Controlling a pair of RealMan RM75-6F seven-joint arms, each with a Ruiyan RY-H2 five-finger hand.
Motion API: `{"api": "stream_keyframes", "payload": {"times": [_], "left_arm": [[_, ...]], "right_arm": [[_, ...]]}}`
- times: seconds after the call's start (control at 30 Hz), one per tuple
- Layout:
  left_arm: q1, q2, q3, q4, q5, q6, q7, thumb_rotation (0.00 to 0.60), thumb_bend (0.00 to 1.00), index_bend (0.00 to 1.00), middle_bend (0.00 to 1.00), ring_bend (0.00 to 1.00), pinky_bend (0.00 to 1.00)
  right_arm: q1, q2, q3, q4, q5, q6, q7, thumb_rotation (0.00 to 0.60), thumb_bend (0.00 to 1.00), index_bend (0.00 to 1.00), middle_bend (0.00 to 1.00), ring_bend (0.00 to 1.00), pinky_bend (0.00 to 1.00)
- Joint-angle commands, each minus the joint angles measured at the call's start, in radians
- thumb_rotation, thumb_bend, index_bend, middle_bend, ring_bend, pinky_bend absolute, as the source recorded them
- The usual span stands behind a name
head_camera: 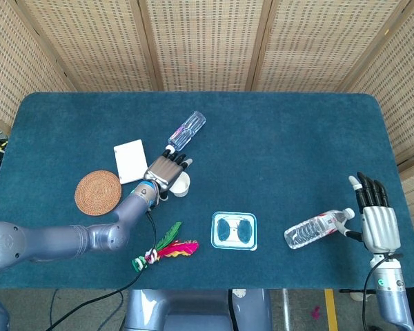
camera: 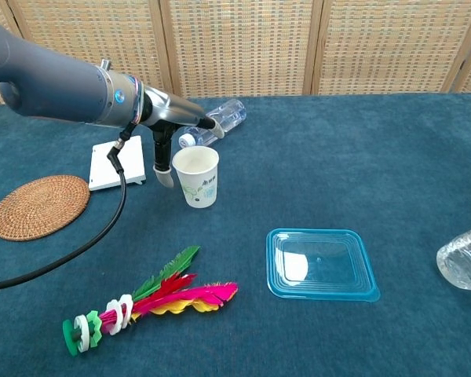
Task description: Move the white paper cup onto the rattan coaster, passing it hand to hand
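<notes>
The white paper cup (camera: 196, 176) stands upright on the blue tablecloth, right of the rattan coaster (camera: 39, 206). My left hand (camera: 173, 118) is at the cup with nothing in its grasp. Its thumb hangs down just left of the cup wall, and its fingers (camera: 208, 123) stretch out above and behind the rim. From the head view the left hand (head_camera: 165, 171) covers part of the cup (head_camera: 181, 185), and the coaster (head_camera: 98, 192) lies to its left. My right hand (head_camera: 376, 215) is at the table's right edge, fingers straight and apart, empty.
A white card (head_camera: 130, 161) lies between the coaster and the cup. One clear bottle (head_camera: 187, 130) lies behind the cup, another (head_camera: 316, 229) beside my right hand. A blue plastic lid (head_camera: 234, 230) and a feathered shuttlecock (head_camera: 164, 248) lie toward the front.
</notes>
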Motion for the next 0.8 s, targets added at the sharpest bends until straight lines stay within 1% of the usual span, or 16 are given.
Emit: {"api": "stream_keyframes", "payload": {"times": [0.03,0.1,0.17,0.23,0.3,0.57,0.67,0.73,0.8], "left_arm": [[-0.01,-0.006,0.011,0.011,-0.015,-0.006,-0.007,0.6,0.18,0.0,0.0,0.0,0.0],[-0.014,-0.011,0.017,0.019,-0.022,-0.011,-0.01,0.6,0.19,0.0,0.0,0.0,0.0],[-0.02,-0.017,0.024,0.026,-0.027,-0.015,-0.014,0.6,0.21,0.03,0.0,0.0,0.0],[-0.023,-0.024,0.03,0.032,-0.028,-0.016,-0.02,0.6,0.21,0.11,0.0,0.0,0.0],[-0.025,-0.029,0.035,0.036,-0.028,-0.018,-0.028,0.6,0.21,0.15,0.0,0.0,0.0],[-0.025,-0.044,0.037,0.044,-0.016,-0.019,-0.057,0.6,0.27,0.23,0.0,0.0,0.0],[-0.022,-0.042,0.037,0.039,-0.005,-0.018,-0.071,0.6,0.33,0.28,0.0,0.0,0.0],[-0.019,-0.04,0.039,0.035,0.002,-0.016,-0.078,0.6,0.39,0.3,0.0,0.0,0.0],[-0.016,-0.038,0.044,0.033,0.007,-0.013,-0.084,0.6,0.42,0.31,0.0,0.0,0.0]], "right_arm": [[-0.002,0.0,0.003,0.001,-0.001,-0.003,0.004,0.6,0.08,0.0,0.0,0.0,0.0],[-0.003,0.0,0.007,0.001,0.0,-0.005,0.007,0.6,0.08,0.0,0.0,0.0,0.0],[-0.004,0.0,0.01,0.002,0.0,-0.007,0.01,0.6,0.08,0.0,0.0,0.0,0.0],[-0.005,0.0,0.012,0.003,-0.001,-0.009,0.012,0.6,0.08,0.0,0.0,0.0,0.0],[-0.006,-0.001,0.013,0.004,-0.003,-0.01,0.012,0.6,0.08,0.0,0.0,0.0,0.0],[-0.009,0.0,0.017,0.003,-0.01,-0.011,0.018,0.6,0.08,0.0,0.0,0.0,0.0],[-0.01,0.001,0.019,0.002,-0.012,-0.012,0.02,0.6,0.08,0.0,0.0,0.0,0.0],[-0.011,0.001,0.021,0.002,-0.012,-0.012,0.022,0.6,0.08,0.0,0.0,0.0,0.0],[-0.012,0.002,0.022,0.001,-0.013,-0.011,0.024,0.6,0.08,0.0,0.0,0.0,0.0]]}}
